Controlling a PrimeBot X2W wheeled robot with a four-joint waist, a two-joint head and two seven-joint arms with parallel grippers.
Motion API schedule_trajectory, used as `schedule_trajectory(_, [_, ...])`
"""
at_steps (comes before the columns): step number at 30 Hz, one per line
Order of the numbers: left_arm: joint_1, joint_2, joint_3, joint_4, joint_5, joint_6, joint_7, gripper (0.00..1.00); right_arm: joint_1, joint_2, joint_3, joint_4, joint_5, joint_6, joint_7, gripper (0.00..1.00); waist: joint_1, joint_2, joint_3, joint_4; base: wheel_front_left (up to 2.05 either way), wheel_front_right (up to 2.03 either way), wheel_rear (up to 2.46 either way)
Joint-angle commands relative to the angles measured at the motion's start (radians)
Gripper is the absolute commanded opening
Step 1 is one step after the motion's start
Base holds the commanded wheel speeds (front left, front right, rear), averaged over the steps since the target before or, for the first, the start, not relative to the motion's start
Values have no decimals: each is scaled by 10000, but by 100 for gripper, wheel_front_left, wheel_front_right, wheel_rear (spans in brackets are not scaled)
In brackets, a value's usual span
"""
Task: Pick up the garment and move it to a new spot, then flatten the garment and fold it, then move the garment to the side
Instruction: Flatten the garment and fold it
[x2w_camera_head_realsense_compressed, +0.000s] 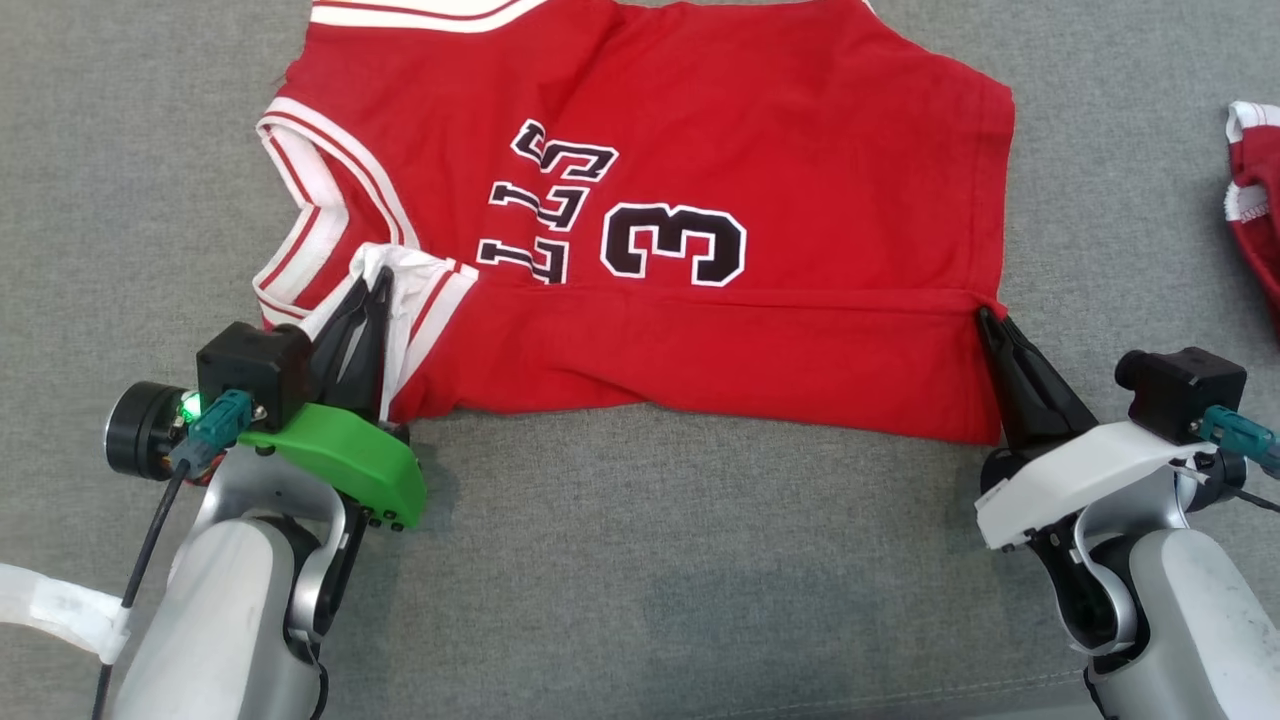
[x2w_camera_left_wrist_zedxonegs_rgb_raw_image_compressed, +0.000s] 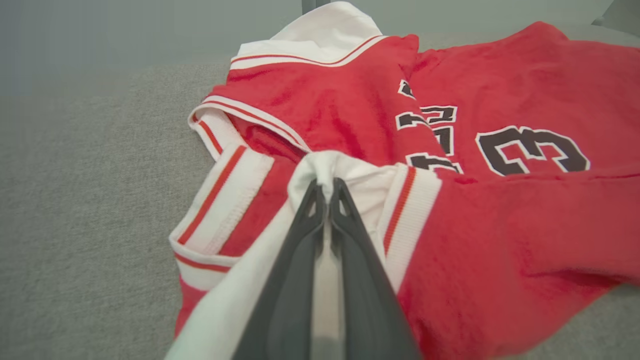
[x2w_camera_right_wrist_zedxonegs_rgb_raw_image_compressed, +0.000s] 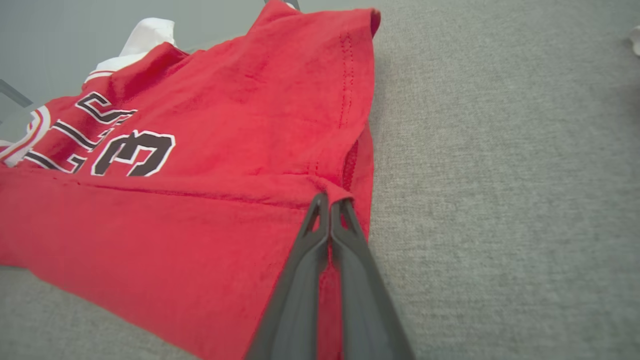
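Here, left pincer pinches the jersey at white trim; right pincer, hem — "3" legible.

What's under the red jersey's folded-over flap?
Another layer of the red basketball jersey, visible at the hem. The flap covers the black lettering's edge and everything beneath.

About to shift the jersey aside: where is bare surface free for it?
Bare grey surface lies left of the jersey, in front of its near edge, and in a strip to its right. Crowded far right: another red garment.
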Motion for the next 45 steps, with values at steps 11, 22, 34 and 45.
schedule_trajectory(11, [317, -473, 679, -19, -600, 411, -1714, 100, -324, 22, -481, 167, -716, -2, -1929, 100, 0, 0, -128, 31, 0, 0, 0])
schedule_trajectory(22, [1018, -753, 1753, -441, -385, 871, -3466, 100, -84, 632, -1170, -317, -2304, -2, -2885, 100, 0, 0, -812, 171, 0, 0, 0])
schedule_trajectory(34, [1644, -971, 1971, -297, 48, 360, -3530, 100, 306, 764, -1134, -49, -2280, -3, -2960, 100, 0, 0, -1152, 250, 0, 0, 0])
schedule_trajectory(45, [2114, -1131, 1580, 1169, -539, -210, -3244, 100, 834, 789, -882, 443, -1913, -2, -2676, 100, 0, 0, -1039, 246, 0, 0, 0])
